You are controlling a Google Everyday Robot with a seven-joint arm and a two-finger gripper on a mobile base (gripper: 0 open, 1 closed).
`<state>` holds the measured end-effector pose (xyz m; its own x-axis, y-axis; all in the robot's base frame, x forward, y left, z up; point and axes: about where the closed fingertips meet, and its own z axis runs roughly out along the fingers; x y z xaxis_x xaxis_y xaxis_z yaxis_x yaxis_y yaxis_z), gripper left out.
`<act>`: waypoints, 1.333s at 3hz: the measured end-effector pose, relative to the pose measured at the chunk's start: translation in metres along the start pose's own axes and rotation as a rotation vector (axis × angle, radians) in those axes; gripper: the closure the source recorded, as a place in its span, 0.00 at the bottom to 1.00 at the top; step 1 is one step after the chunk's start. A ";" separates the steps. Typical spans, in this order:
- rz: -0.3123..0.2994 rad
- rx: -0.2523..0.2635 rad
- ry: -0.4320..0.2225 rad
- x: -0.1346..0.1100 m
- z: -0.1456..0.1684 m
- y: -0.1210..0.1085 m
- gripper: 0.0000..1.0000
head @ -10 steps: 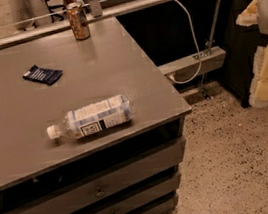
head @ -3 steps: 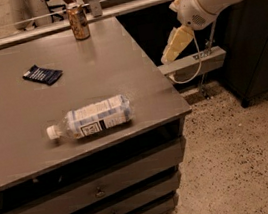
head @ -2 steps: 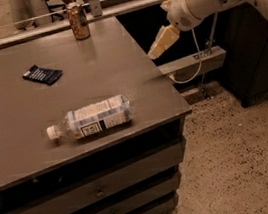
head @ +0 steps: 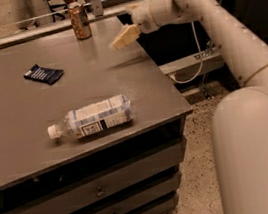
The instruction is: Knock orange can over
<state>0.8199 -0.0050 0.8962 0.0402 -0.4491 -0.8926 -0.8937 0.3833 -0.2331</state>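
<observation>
The orange can (head: 79,21) stands upright at the far edge of the grey table (head: 14,118), orange-brown with a silver top rim. My gripper (head: 119,41) hovers above the table's far right part, to the right of the can and apart from it. The white arm (head: 221,19) reaches in from the right.
A clear water bottle (head: 92,117) with a blue-white label lies on its side near the table's front edge. A small dark blue packet (head: 43,74) lies at the left. Drawers sit under the tabletop. A rail (head: 36,32) runs behind the table.
The arm has swung in from the right and moved left over the table, bringing the gripper closer to the can. The can, bottle and packet have not moved.
</observation>
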 end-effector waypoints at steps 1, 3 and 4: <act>0.046 -0.091 -0.128 -0.033 0.055 0.008 0.00; 0.096 -0.145 -0.247 -0.088 0.091 0.013 0.00; 0.086 -0.132 -0.179 -0.088 0.107 0.015 0.00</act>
<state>0.8507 0.1266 0.9299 0.0297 -0.2647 -0.9639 -0.9475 0.2998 -0.1115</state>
